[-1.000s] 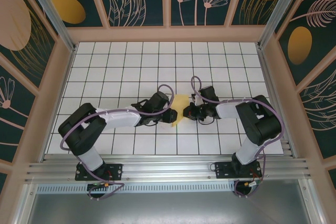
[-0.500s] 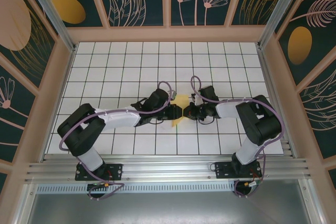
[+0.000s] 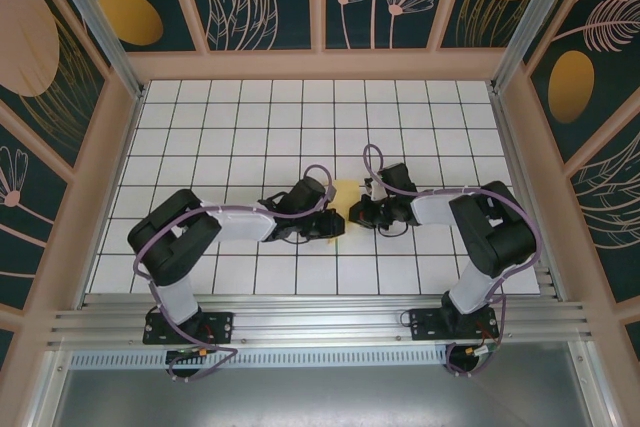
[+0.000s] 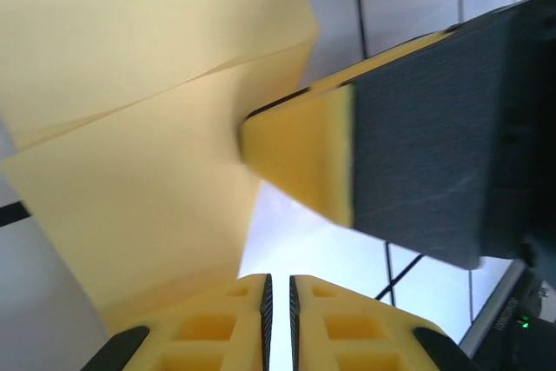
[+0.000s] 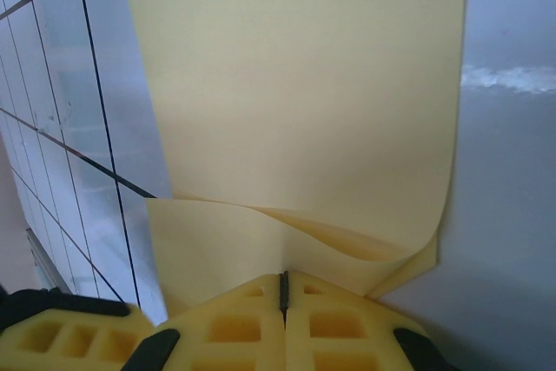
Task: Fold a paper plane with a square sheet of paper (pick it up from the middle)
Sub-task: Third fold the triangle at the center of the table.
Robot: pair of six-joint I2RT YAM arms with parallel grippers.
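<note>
**Right gripper (image 5: 282, 288) pinches the square sheet of paper (image 5: 295, 84)**

Its jaws are clenched on a buckled edge of the yellow sheet, which curls up from them. The left gripper (image 4: 278, 293) has its jaws drawn almost together at the sheet's opposite edge; whether paper is caught there I cannot tell. The sheet sits near the middle of the table (image 3: 400, 117), between both grippers.

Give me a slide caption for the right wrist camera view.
Right end effector pinches the curling square sheet of paper over the gridded table.
</note>
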